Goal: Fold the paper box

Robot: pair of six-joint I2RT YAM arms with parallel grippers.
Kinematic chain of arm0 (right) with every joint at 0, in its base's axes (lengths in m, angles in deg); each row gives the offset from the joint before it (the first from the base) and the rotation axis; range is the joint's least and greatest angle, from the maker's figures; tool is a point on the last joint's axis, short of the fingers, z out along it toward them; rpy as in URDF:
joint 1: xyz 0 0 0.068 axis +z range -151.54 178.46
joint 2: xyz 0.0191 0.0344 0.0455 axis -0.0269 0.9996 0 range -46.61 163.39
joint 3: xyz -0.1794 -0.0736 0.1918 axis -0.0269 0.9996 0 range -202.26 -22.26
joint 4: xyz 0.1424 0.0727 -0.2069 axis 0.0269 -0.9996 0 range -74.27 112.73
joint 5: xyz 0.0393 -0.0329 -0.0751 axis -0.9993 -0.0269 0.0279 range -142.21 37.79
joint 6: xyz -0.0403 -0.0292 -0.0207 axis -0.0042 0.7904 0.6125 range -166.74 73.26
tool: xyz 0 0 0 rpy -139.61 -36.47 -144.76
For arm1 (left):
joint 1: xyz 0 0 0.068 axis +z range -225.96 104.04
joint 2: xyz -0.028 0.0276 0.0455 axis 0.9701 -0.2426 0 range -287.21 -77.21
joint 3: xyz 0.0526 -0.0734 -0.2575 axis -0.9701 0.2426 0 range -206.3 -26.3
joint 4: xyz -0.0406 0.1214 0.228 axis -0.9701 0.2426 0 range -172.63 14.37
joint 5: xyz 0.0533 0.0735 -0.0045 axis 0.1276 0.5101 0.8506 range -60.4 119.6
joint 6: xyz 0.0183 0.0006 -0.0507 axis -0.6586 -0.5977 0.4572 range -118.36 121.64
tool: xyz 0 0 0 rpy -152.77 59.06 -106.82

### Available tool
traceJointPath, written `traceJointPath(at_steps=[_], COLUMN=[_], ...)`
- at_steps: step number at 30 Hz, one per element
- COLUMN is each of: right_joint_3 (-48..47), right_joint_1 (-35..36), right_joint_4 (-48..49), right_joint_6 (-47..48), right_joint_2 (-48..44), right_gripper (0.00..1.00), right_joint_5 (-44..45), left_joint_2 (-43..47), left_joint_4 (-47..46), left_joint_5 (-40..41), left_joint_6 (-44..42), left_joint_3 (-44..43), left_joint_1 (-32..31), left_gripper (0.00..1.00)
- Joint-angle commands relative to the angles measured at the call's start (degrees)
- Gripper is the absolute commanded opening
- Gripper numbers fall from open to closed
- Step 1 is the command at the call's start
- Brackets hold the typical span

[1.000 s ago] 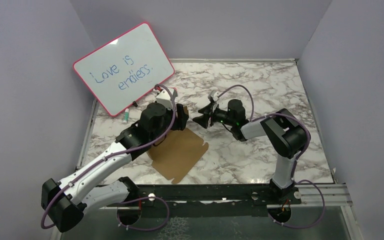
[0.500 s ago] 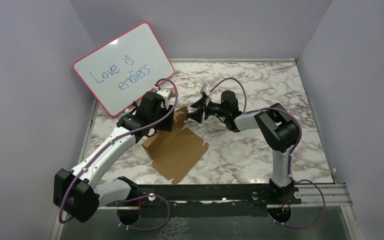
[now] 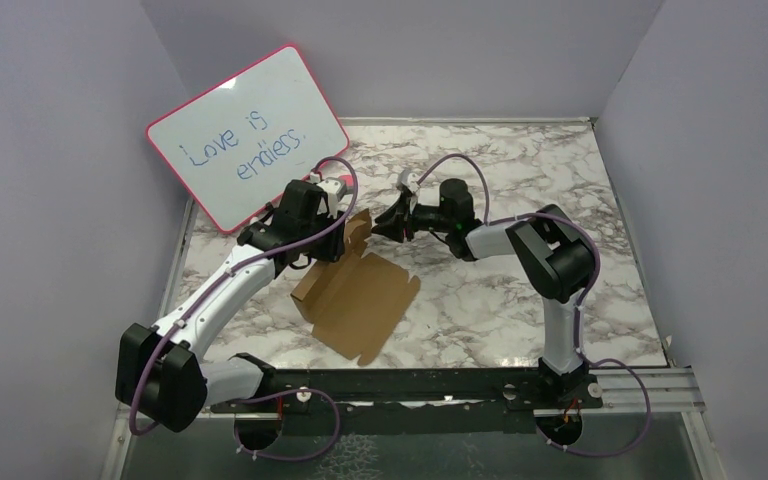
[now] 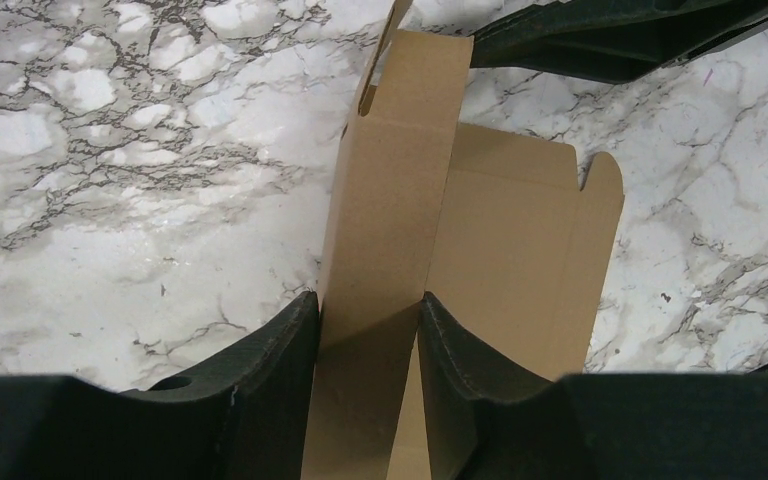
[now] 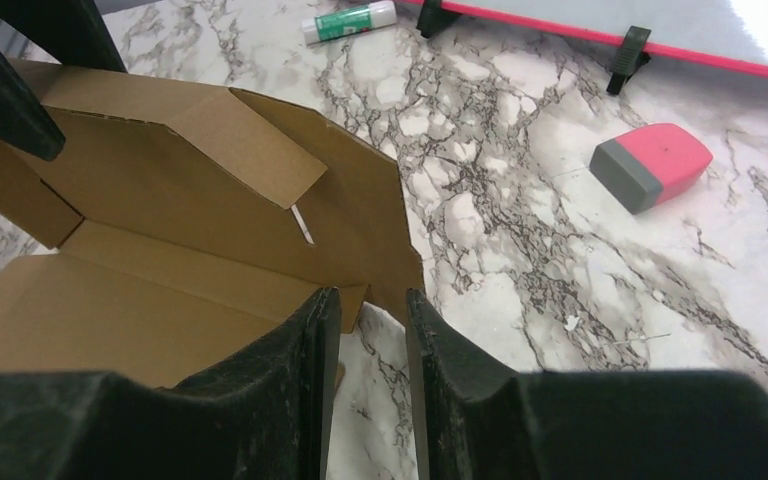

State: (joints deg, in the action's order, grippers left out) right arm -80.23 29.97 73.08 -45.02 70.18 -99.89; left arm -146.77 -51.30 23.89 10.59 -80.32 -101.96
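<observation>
Left gripper jaws tight on the upright flap of the paper box, mid-frame; right gripper jaws narrow around its corner, grip unclear.

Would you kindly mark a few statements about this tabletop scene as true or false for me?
1. The whiteboard reads "Love is endless." True.
2. Part of the cardboard box stands between the fingers of the left gripper. True.
3. The eraser lies on top of the cardboard box. False: it lies on the table, apart from the box.
4. The cardboard box lies completely flat. False: its far end is raised off the table.
5. The right gripper holds the glue stick. False: the glue stick lies on the table near the whiteboard, and the right gripper is at an edge of the box.
</observation>
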Motion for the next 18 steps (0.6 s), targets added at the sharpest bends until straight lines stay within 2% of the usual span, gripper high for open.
traceJointPath(at_steps=[1, 5, 10, 18], right_joint_3=[2.14, 4.2, 3.08, -1.33], right_joint_1=[-0.04, 0.0, -0.61, -1.87], right_joint_4=[1.05, 2.43, 2.22, -0.11], right_joint_6=[0.53, 0.12, 0.83, 2.15], right_joint_2=[-1.0, -2.17, -1.37, 0.51], right_gripper=[0.32, 0.29, 0.47, 0.57], right_joint_5=[-2.0, -1.21, 2.11, 0.87], left_joint_2=[-0.82, -1.0, -0.53, -1.23], left_joint_4=[-1.35, -1.45, -1.45, -1.43], left_joint_5=[-3.47, -3.93, -5.07, -7.79], left_joint_6=[-1.01, -2.05, -4.0, -5.73], left_joint_3=[0.27, 0.64, 0.84, 0.41], left_joint_1=[0.5, 0.57, 0.6, 0.6], left_gripper=[0.4, 0.4, 0.4, 0.4])
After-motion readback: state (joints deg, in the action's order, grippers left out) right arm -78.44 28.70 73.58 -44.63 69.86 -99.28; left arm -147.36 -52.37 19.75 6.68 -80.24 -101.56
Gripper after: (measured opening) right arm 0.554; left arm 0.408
